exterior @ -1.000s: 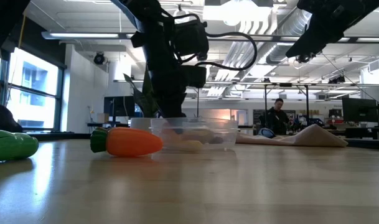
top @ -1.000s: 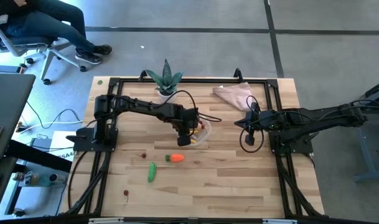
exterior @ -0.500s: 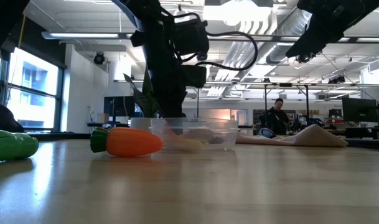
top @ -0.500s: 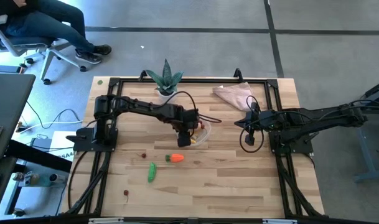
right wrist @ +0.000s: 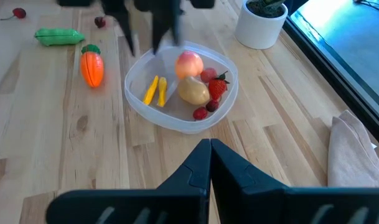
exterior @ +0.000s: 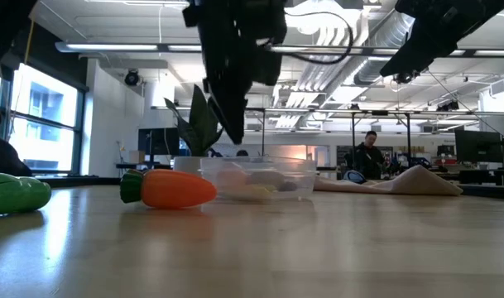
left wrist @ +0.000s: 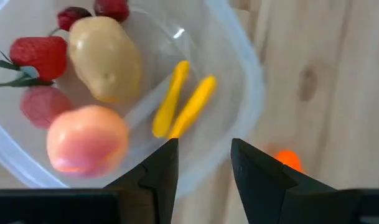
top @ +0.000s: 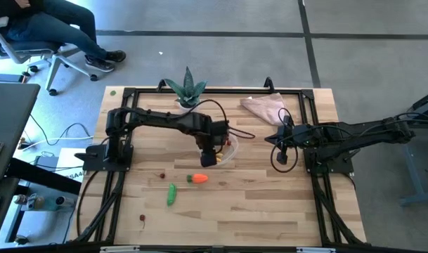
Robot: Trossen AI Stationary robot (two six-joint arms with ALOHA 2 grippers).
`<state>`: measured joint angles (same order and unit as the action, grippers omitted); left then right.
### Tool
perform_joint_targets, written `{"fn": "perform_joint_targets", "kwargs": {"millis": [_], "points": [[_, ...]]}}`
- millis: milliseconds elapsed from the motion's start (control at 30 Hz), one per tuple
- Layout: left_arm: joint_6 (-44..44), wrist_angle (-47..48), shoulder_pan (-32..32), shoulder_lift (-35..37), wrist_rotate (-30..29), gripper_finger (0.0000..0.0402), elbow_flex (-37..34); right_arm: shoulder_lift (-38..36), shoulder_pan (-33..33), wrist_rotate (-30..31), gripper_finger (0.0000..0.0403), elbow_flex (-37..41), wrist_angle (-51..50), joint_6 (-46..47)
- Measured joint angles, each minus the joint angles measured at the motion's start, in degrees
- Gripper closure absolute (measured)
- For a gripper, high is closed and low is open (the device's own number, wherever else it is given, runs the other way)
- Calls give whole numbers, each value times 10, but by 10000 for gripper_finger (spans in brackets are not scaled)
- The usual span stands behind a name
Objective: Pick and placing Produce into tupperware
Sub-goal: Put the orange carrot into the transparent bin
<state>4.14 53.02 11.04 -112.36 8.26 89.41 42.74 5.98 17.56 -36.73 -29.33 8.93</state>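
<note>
1. lifted since a second ago: the left gripper (exterior: 232,124) now hangs clear above the tupperware (right wrist: 180,90) where it had been down at the rim, and its fingers have parted with nothing between them.
2. that looks like a release just made; two yellow pieces (left wrist: 183,107) lie side by side in the tub directly below the fingertips.
3. also inside are a peach (left wrist: 86,138), potato (left wrist: 106,57), strawberry (left wrist: 38,55) and small red berries, crowded toward one side.
4. the carrot (top: 197,178) lies on the table just beside the tub, long axis across the table, green end toward the left arm's side.
5. the cucumber (top: 171,194) lies farther out, long axis running front to back; likely the next picks.
6. right gripper (right wrist: 210,149) waits well apart, fingers pressed together, facing the tub.
</note>
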Motion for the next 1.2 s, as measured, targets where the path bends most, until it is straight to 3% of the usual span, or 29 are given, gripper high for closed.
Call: {"fn": "perform_joint_targets", "kwargs": {"millis": [233,433,800,967,1200], "points": [[8,102,-56,0,1,263,61,0,0,0,402,0,0,0],[18,150,-120,3,-10,263,66,0,0,0,402,0,0,0],[100,175,-226,4,-147,263,64,0,0,0,402,0,0,0],[157,171,-253,4,-168,263,32,0,0,0,402,0,0,0],[169,76,-261,3,-154,263,-53,0,0,0,402,0,0,0]]}}
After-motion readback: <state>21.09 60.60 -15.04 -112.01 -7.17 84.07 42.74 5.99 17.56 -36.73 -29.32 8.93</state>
